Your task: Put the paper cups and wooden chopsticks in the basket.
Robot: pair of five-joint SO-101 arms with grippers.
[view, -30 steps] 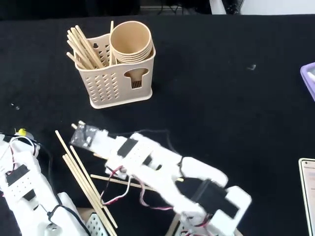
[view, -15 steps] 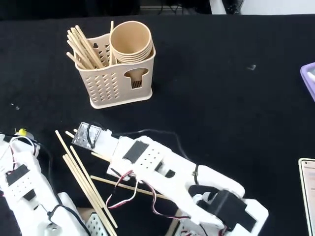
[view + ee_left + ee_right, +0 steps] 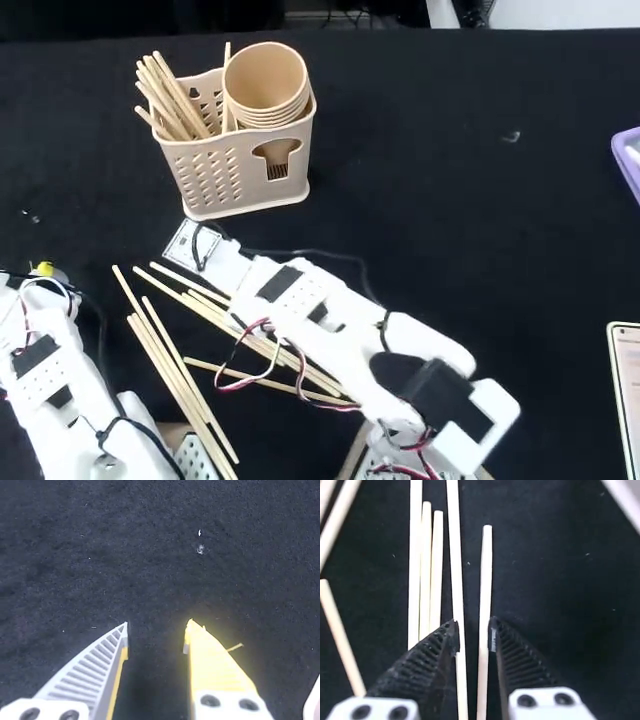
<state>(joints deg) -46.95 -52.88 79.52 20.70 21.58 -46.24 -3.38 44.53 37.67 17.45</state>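
The beige basket (image 3: pixel 235 170) stands toward the back of the black table, left of centre. It holds a stack of paper cups (image 3: pixel 265 85) and several wooden chopsticks (image 3: pixel 170 95). Loose chopsticks (image 3: pixel 180 375) lie fanned out near the front, partly under my right arm (image 3: pixel 300 310). My right gripper (image 3: pixel 472 625) has its black fingers parted over two chopsticks (image 3: pixel 484 580) that lie between them, with more chopsticks (image 3: pixel 425 570) beside them on the cloth. My left arm (image 3: pixel 40 380) rests at the front left. Its gripper (image 3: pixel 156 625) is open over bare cloth.
A purple object (image 3: pixel 628 160) pokes in at the right edge. A white card (image 3: pixel 625 380) lies lower down on that same edge. The black cloth between the basket and the right edge is bare apart from a small speck (image 3: pixel 512 136).
My right arm has swung its wrist away from the front edge toward the basket, uncovering several chopsticks that lay beneath it. The left arm and the basket have not moved.
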